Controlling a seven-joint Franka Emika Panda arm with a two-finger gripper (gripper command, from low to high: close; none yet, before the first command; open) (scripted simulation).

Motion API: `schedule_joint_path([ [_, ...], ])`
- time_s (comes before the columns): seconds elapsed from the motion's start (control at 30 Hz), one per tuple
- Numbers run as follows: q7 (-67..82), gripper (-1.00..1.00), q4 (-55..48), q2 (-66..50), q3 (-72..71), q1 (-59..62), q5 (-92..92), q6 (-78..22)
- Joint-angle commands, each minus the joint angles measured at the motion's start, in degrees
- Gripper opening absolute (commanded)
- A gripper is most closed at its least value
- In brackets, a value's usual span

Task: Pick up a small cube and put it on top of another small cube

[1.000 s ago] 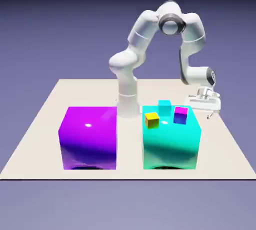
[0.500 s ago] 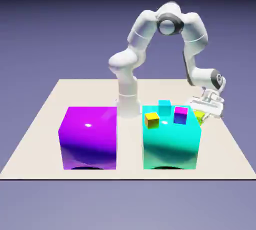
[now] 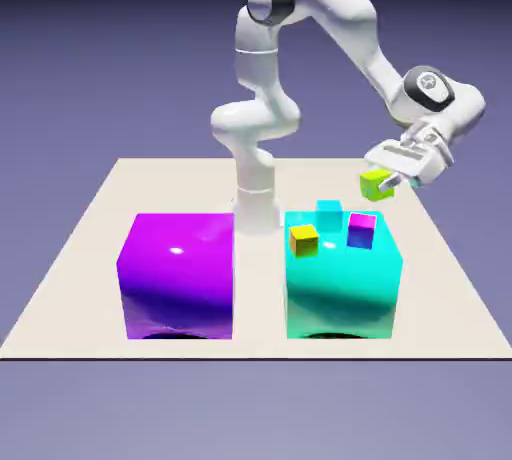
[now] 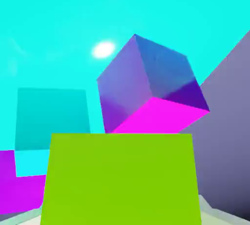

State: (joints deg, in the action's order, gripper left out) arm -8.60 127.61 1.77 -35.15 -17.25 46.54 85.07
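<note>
**Lime cube in my grip, airborne**

My gripper (image 3: pixel 385 184) is clamped on the small lime-green cube (image 3: pixel 375 183), held clear of the table (image 3: pixel 90 238), above and to the exterior view's right of the big cyan block (image 3: pixel 345 288). On that block's top: a yellow cube (image 3: pixel 303 239), a magenta-purple cube (image 3: pixel 361 230), a small cyan cube (image 3: pixel 329 212). The hand view shows lime cube (image 4: pixel 122 177) filling the bottom, magenta-purple cube (image 4: pixel 151 89) beyond it. Purple block (image 3: pixel 178 273) sits at the exterior view's left.

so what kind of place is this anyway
A rendered simulation, not a real room: a white arm stands on a bare beige table before a flat blue-violet backdrop. Glossy purple and cyan blocks sit on it, and the end effector holds a lime-green cube aloft.
</note>
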Motion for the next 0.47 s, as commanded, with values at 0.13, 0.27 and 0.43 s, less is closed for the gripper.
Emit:
schedule_joint_path([
  [0.13, 3.32, -1.0, 2.31, 0.57, -5.29, 4.68, -0.87, -4.97],
  [0.27, 1.17, -1.0, 9.45, 1.12, -2.46, 7.22, 2.28, 2.7],
  [0.43, 3.04, 1.0, 3.23, 0.64, -4.92, 5.01, -0.46, -3.99],
])
